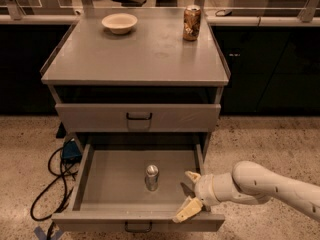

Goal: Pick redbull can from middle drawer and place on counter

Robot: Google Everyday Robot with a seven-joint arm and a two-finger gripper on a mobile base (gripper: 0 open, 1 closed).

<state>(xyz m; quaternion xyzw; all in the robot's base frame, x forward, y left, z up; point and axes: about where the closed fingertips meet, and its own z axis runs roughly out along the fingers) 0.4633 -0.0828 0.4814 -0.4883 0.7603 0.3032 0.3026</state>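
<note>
The gripper (190,194) sits in the lower right of centre of the frame, at the right front corner of the open middle drawer (83,176). Its jaws are spread wide with nothing between them. One pale yellow tip is higher, near the drawer's right wall, and the other is lower, over the front edge. The white arm (265,184) runs in from the lower right edge of the frame.

The redbull can (151,177) stands upright on the drawer's grey floor, about midway across and nearer the front than the back. It is just left of the gripper and apart from it.

The middle drawer is pulled well out, and its dark loop handle shows at the bottom edge of the frame. Above it, the top drawer (100,118) is shut.

The tabletop (135,54) fills the upper middle of the frame. A pale bowl (119,22) rests on it at the back left. A brown can (191,22) stands upright at the back right, well apart from the bowl.

On the speckled floor (260,144), left of the cabinet, black cables (52,184) loop beside a small blue object (71,150).
</note>
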